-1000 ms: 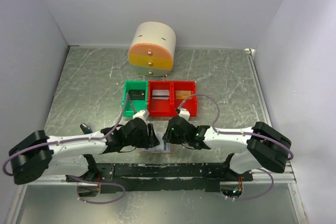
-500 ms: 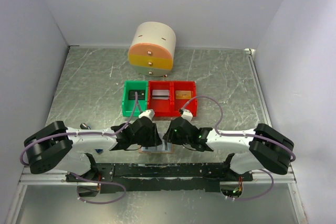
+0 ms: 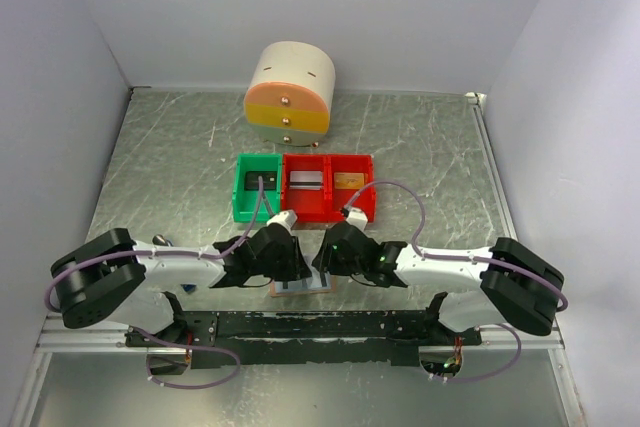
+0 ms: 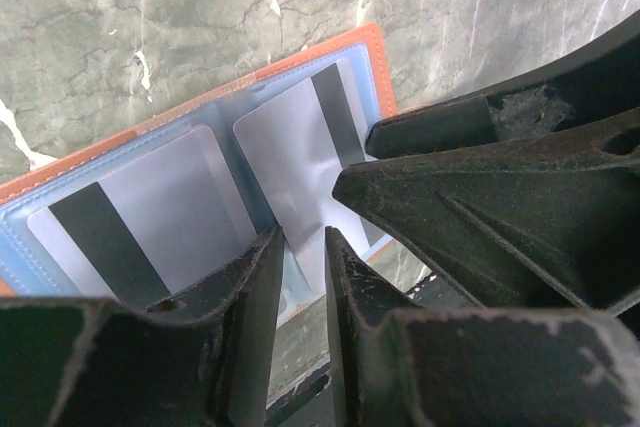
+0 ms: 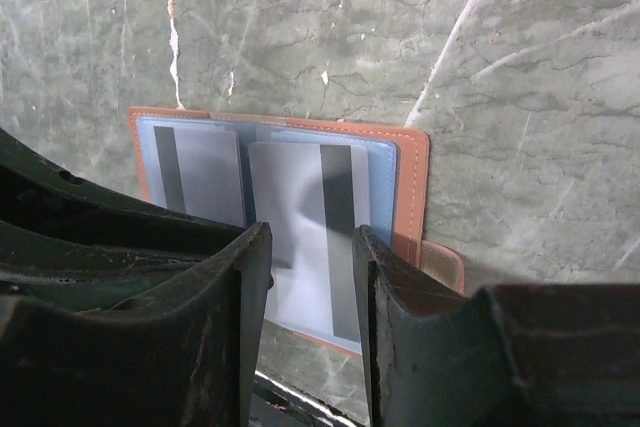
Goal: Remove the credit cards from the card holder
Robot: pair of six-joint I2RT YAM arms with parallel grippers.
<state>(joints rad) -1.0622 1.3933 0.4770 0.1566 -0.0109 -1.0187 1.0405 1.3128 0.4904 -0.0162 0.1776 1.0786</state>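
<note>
Tan stitched rectangular card holder [image 3: 300, 288] lies flat at 6 o'clock on the marbled counter [image 3: 420, 147], long axis 9-to-3. A glossy silver card [image 5: 300, 177] lies in it. The right end effector [image 5: 311, 247] stands released; the left end effector [image 4: 303, 247] sits narrow, and I cannot tell its grip.

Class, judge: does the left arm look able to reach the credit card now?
Probably yes: the left end effector sits over the credit card at its free edge, nothing between; the right end effector crowds alongside.

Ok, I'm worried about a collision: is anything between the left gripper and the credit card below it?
Nothing lies between the left gripper and the credit card below its tips in the card holder. The right gripper, though, hangs over that same card right beside it.
</note>
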